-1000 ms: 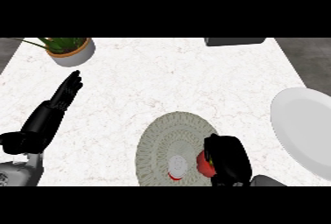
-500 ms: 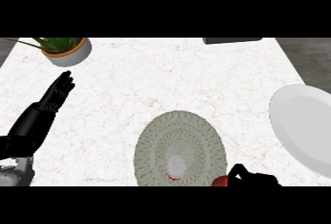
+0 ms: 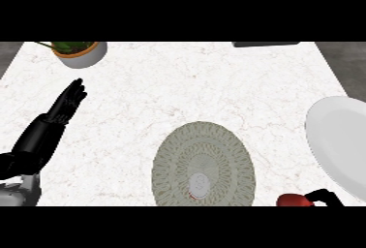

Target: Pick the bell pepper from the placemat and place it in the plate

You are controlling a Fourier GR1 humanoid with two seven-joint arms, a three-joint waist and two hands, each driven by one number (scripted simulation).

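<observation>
The bell pepper (image 3: 290, 200) sits at the lower right edge of the frame, off the placemat (image 3: 204, 162) and below the white plate (image 3: 342, 145). The right hand (image 3: 320, 195) barely shows there, its fingers curled round the pepper. At the left, the left hand (image 3: 68, 100) rests over the surface (image 3: 178, 82), fingers straight and released.

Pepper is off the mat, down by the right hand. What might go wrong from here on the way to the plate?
1. The bell pepper and the right hand sit at the view's lower edge, mostly cut off, so the hold cannot be checked and a slip might go unnoticed.
2. The plate runs past the right edge. A release near its rim could let the pepper roll onto the counter.
</observation>
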